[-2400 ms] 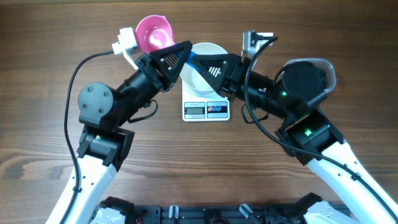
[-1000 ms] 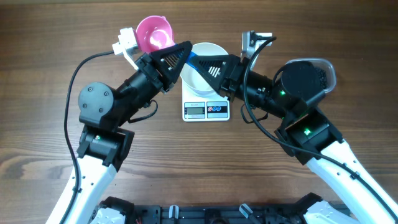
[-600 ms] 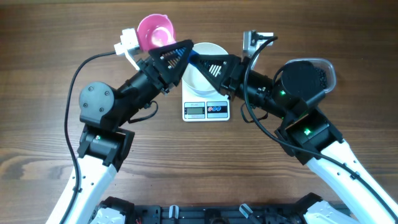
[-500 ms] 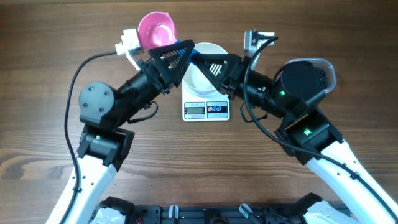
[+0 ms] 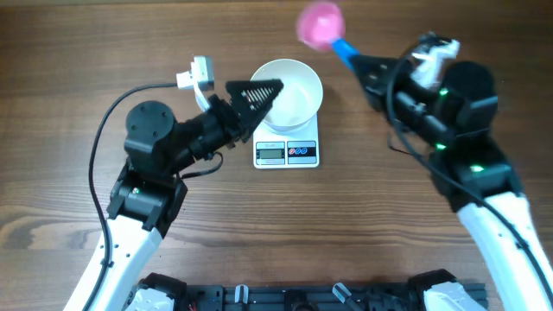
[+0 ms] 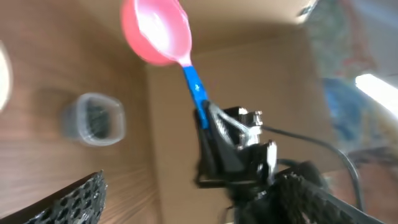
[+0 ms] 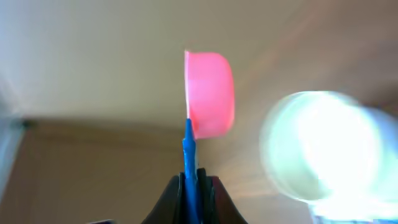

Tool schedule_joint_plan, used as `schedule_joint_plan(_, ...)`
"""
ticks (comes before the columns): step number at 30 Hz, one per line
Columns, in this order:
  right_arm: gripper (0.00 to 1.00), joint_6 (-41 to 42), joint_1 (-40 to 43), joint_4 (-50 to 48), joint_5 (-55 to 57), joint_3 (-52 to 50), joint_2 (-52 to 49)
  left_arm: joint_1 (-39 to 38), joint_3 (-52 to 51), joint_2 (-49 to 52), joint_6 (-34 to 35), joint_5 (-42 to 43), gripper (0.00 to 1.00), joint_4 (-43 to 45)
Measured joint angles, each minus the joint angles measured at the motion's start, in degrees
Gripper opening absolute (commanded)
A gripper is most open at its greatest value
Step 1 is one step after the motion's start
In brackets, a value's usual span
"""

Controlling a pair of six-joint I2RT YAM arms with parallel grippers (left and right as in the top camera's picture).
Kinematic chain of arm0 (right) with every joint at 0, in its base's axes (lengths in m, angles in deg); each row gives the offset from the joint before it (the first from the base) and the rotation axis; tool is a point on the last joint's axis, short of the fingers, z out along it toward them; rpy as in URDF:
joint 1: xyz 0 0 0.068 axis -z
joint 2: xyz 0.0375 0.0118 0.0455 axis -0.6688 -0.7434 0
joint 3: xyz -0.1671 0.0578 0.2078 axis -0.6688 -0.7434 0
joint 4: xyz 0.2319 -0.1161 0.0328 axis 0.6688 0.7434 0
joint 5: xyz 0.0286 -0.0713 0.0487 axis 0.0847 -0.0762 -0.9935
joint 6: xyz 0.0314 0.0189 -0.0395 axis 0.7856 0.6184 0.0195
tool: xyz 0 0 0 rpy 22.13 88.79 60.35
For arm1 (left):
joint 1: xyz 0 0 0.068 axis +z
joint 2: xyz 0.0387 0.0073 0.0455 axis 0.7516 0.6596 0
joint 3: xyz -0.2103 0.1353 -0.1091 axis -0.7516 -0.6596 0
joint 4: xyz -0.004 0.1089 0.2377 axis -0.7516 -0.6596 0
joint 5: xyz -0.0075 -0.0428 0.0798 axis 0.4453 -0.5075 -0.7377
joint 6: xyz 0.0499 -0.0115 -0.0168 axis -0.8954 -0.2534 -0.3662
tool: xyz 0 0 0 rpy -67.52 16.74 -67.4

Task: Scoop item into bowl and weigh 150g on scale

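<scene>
The white bowl (image 5: 289, 91) rests on the scale (image 5: 287, 152) at the table's middle. My right gripper (image 5: 359, 65) (image 7: 191, 183) is shut on the blue handle of the pink scoop (image 5: 320, 22) (image 7: 210, 93), held in the air right of and beyond the bowl; the scoop's cup looks empty. My left gripper (image 5: 266, 91) (image 6: 186, 193) is open with nothing between its fingers, its fingertips over the bowl's left part. The item (image 6: 93, 118), a dark heap, lies in a clear tub seen only in the left wrist view. The bowl (image 7: 320, 146) is a white blur in the right wrist view.
The right arm (image 5: 458, 104) spans the table's right side and hides the tub from overhead. The left arm (image 5: 160, 142) lies left of the scale. Bare wooden table (image 5: 285, 225) stretches in front of the scale.
My left gripper let go of the scoop's handle, opened and moved down a little. My right gripper, shut on the handle, swung the scoop to the right, away from the bowl.
</scene>
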Motion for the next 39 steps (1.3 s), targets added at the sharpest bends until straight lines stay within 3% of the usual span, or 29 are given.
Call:
schedule_joint_plan(8, 0.05, -18.32, 10.27, 32.00, 0.81, 12.72, 3.91, -0.02, 0.15, 0.09, -16.65, -2.56, 0.99, -22.95)
schedule_joint_plan(15, 0.04, -30.95, 10.78, 47.63, 6.73, 18.56, 4.90, -0.04, 0.24, 0.20, -24.55, -14.82, 1.00, -42.10)
schedule_joint_plan(18, 0.05, -33.42, 10.78, 49.99, 8.33, 18.56, 4.74, -0.04, 1.86, 0.48, -26.84, -17.97, 1.00, -49.55)
schedule_joint_plan(23, 0.04, -35.28, 10.78, 50.29, 9.42, 18.58, 4.76, -0.04, 13.53, 1.84, -32.48, -21.64, 1.00, -61.22)
schedule_joint_plan(31, 0.04, -36.22, 10.78, 49.75, 9.79, 18.58, 5.03, -0.04, 18.25, 1.44, -36.46, -24.28, 1.00, -60.59)
schedule_joint_plan(39, 0.04, -42.91, 10.78, 44.92, 10.01, 18.58, 4.31, -0.04, 18.25, 1.53, -36.72, -24.50, 1.00, -61.09)
